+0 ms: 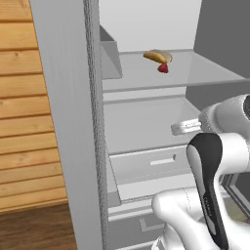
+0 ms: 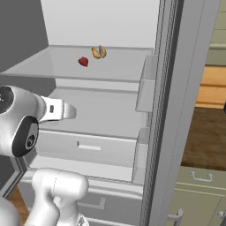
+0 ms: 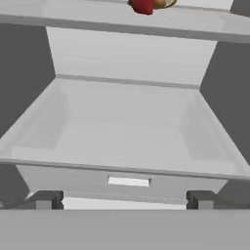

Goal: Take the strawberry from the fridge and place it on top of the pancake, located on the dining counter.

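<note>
The fridge [image 1: 68,122] stands open. On its upper glass shelf [image 1: 205,73] lies the small red strawberry [image 1: 163,68] [image 2: 83,61], just in front of a yellow-brown bun [image 1: 157,56]. My gripper [image 1: 177,128] [image 2: 70,112] hangs open and empty in front of the fridge, below the shelf and level with the lower compartment. In the hand view the fingertips [image 3: 46,199] stand wide apart, and the strawberry [image 3: 142,6] shows at the very top edge above them. The pancake and the dining counter are out of view.
The open fridge door [image 2: 185,88] with its door bins [image 2: 145,88] stands close on the right; the other door's edge is close on the left. A white drawer [image 3: 127,132] lies ahead of the gripper. Wood panelling [image 1: 24,97] lies beyond the left door.
</note>
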